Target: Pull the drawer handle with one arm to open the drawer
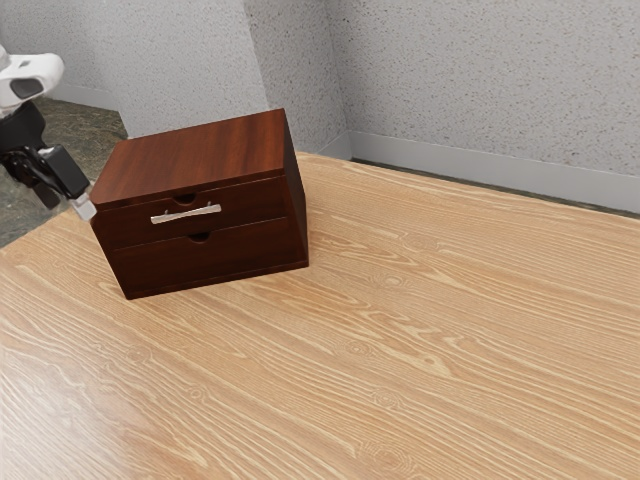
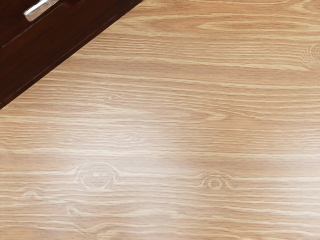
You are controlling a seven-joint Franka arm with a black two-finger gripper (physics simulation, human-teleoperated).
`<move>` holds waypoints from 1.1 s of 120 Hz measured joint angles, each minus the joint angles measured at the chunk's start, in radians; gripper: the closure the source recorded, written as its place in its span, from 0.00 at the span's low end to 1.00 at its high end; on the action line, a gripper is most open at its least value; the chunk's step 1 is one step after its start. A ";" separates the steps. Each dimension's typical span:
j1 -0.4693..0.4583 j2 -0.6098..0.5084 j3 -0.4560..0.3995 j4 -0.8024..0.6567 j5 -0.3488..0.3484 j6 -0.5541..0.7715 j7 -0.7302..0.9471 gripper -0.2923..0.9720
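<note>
Cabinet (image 1: pixel 200 160): sitting on the bench (image 1: pixel 450 330) toward 10 o'clock in the exterior view, near the wall (image 1: pixel 480 70) corner. Its front is facing roughly 7 o'clock, so the drawers are presenting toward the arm's side.
Top drawer (image 1: pixel 250 205): looking flush with the lower drawer (image 1: pixel 210 255), so I am judging it shut and the pull not yet begun.
Handle (image 1: pixel 186 213): a pale metal bar lying level across the top drawer's front, standing a little proud of the wood. That gap is likely there to give a grip something to hook behind.
Gripper (image 1: pixel 80 203): hanging at 9 o'clock of the cabinet, just beside its front corner, not touching the handle.
Gripper's opening: I cannot tell from these pictures whether it is spread or closed.
Wrist view: the camera is looking down on bare bench (image 2: pixel 200 125), with the dark cabinet front (image 2: pixel 45 45) and one end of the handle (image 2: pixel 40 9) showing at an edge. This suggests the hand is pointing downward beside the front, not yet squared to the bar.
Next move, as I judge it: swinging toward 3 o'clock to meet the handle, then drawing it out along 7 o'clock.
Risk: the light cabinet sliding instead of the drawer opening.
</note>
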 joint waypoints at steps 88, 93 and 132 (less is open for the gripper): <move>-0.003 0.084 -0.082 0.125 0.045 0.013 0.172 0.23; -0.002 0.082 -0.085 0.123 0.051 0.012 0.181 0.23; -0.015 -0.148 -0.154 -0.142 0.224 0.015 0.237 0.23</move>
